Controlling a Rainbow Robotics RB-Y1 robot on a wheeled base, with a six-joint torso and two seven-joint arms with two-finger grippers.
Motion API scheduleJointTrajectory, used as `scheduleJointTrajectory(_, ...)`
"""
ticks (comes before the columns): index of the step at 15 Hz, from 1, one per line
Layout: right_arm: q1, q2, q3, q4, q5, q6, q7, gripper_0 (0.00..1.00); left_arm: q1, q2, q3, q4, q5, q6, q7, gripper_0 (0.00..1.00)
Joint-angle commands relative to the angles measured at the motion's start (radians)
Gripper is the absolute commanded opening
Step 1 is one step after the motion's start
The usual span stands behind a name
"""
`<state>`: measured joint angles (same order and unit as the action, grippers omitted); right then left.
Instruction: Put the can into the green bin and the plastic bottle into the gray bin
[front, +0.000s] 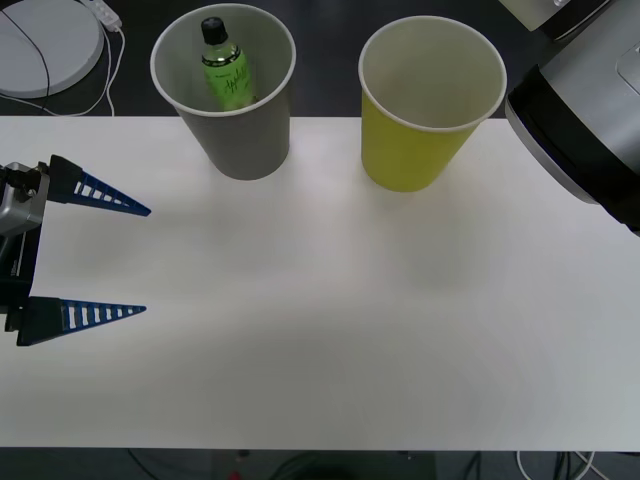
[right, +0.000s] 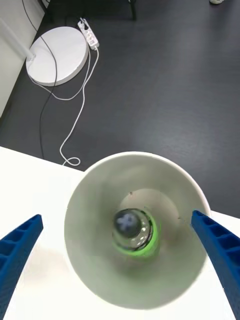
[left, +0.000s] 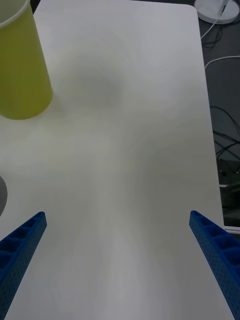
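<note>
Left gripper (front: 110, 262): hovering well above the left edge of the table (front: 330, 330), fingers spread wide, holding nothing – bare tabletop between the tips in the left wrist view (left: 117, 265).

Right gripper (right: 117, 260): poised straight above the gray bin, looking down its mouth; fingers apart, one on each side of the rim, empty. In the front view, right arm housing at the far-right edge, gripper itself out of frame.

Plastic bottle (front: 227, 68): just released, still dropping into the gray bin (front: 240, 150), near upright with a slight lean, black cap up; long axis close to vertical. Seen end-on from the right wrist – cap centred in the cup bottom (right: 131, 226), green liquid ringing it.

Gray bin: far-left of the two cups, at the table's back edge (right: 100, 270). Bottle half of the task judged nearly done.

Green bin (front: 425, 150): far-right, well apart from the gray bin, upright; inside looks pale and bare from the front, though its bottom is not visible. Flank also in the left wrist view (left: 22, 75).

Can: location cannot be told from these views.

Key relation: bottle lies directly below the open right jaws, along their approach axis; next call judged to be a straight lift clear of the rim.

Risk: a sideways move could clip the rim and tip the light cup.
</note>
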<state>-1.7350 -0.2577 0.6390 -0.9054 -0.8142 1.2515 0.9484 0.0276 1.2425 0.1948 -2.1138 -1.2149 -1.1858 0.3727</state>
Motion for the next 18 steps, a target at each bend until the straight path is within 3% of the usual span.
scheduleJointTrajectory(1, 0.0, 0.0, 0.001, -0.001, 0.0, -0.001, 0.004, 1.0, 0.0, 0.0, 0.0, 0.0, 0.0, 0.0, 0.0, 1.0)
scheduleJointTrajectory(6, 0.017, -0.005, -0.001, -0.03, 0.001, -0.001, 0.009, 1.0, 0.0, 0.0, 0.0, 0.0, 0.0, 0.0, 0.0, 1.0)
scheduleJointTrajectory(14, 0.169, -0.123, 0.007, -0.388, 0.003, 0.072, -0.028, 1.0, 0.0, 0.0, 0.0, 0.0, 0.0, 0.0, 0.0, 1.0)
scheduleJointTrajectory(18, 0.186, -0.158, 0.007, -0.458, 0.003, 0.128, -0.02, 1.0, 0.0, 0.0, 0.0, 0.0, 0.0, 0.0, 0.0, 1.0)
